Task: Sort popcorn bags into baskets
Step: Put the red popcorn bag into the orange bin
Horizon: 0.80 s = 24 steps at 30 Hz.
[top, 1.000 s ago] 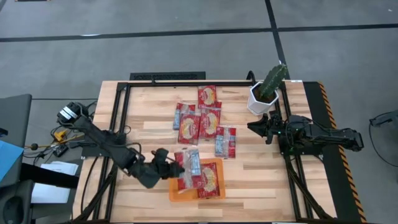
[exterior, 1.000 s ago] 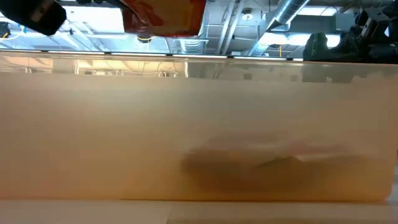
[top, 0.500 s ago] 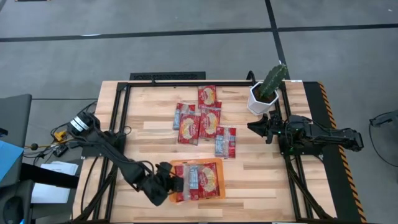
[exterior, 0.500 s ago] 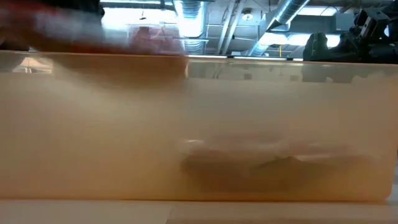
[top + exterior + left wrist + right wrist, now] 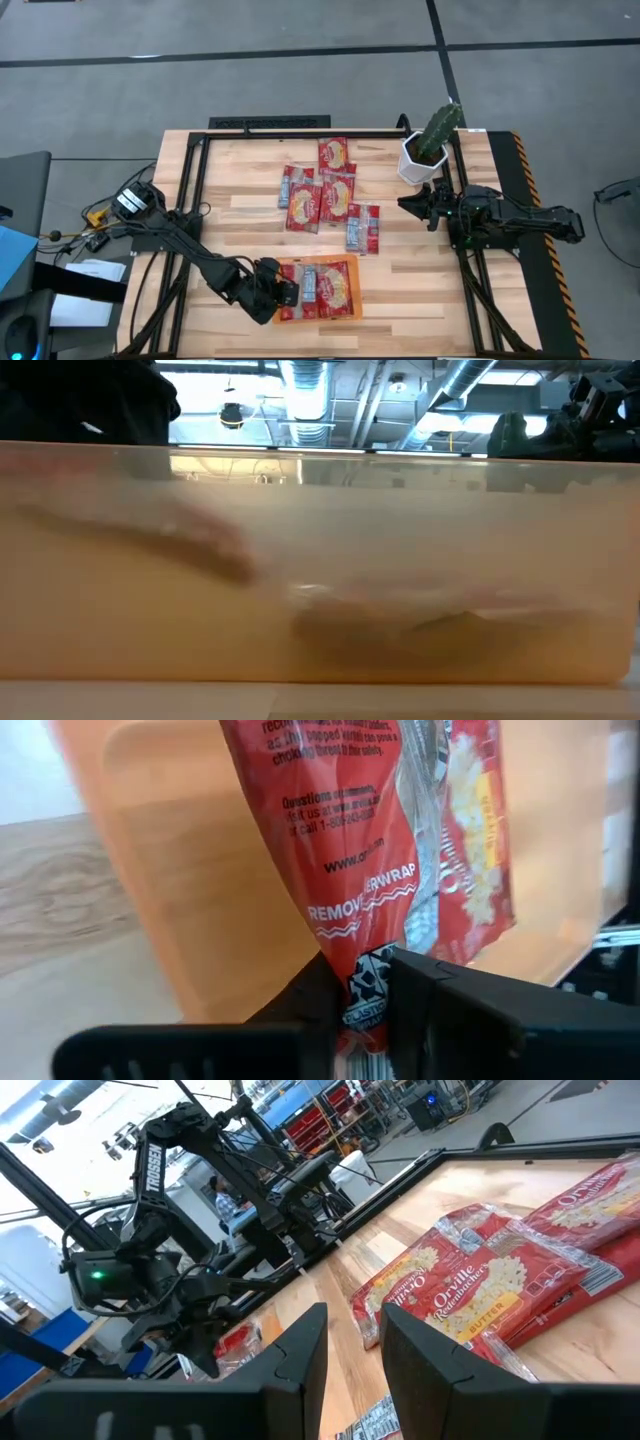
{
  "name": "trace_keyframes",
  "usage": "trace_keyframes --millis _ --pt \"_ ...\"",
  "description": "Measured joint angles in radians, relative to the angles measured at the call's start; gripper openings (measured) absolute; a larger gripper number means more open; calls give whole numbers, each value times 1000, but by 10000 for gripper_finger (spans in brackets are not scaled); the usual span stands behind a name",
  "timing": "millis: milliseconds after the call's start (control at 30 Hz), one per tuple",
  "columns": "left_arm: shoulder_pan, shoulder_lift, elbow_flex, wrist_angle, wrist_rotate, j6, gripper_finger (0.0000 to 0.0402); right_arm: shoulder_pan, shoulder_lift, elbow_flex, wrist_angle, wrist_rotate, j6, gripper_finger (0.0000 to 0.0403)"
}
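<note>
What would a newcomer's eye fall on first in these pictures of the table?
Probably the left gripper, shut on a red popcorn bag that it holds over the orange tray at the table's near edge. Next, the cluster of red bags mid-table, and the cactus pot at the far right, with the right gripper waiting beside it.

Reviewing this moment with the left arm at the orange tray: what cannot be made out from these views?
- Low view: the orange tray wall fills the picture, so the packets inside show only as blurred shadows.
- High view: the count of popcorn bags in the tray is unclear; they overlap and the left gripper covers one end.
- Left wrist view: the held packet runs past the picture's edge.
- Right wrist view: the right gripper blocks part of the table; the packets are cropped.
</note>
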Motion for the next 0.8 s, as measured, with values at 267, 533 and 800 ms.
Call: trace_keyframes --millis 267,533,800 --pt "18 0 -1 -31 9 -4 163 0 0 0 0 0 -10 120" --pt "76 -85 -2 -69 110 89 237 0 0 0 0 0 -19 120" --pt "186 -312 -2 -363 -22 135 240 0 0 0 0 1 -40 120"
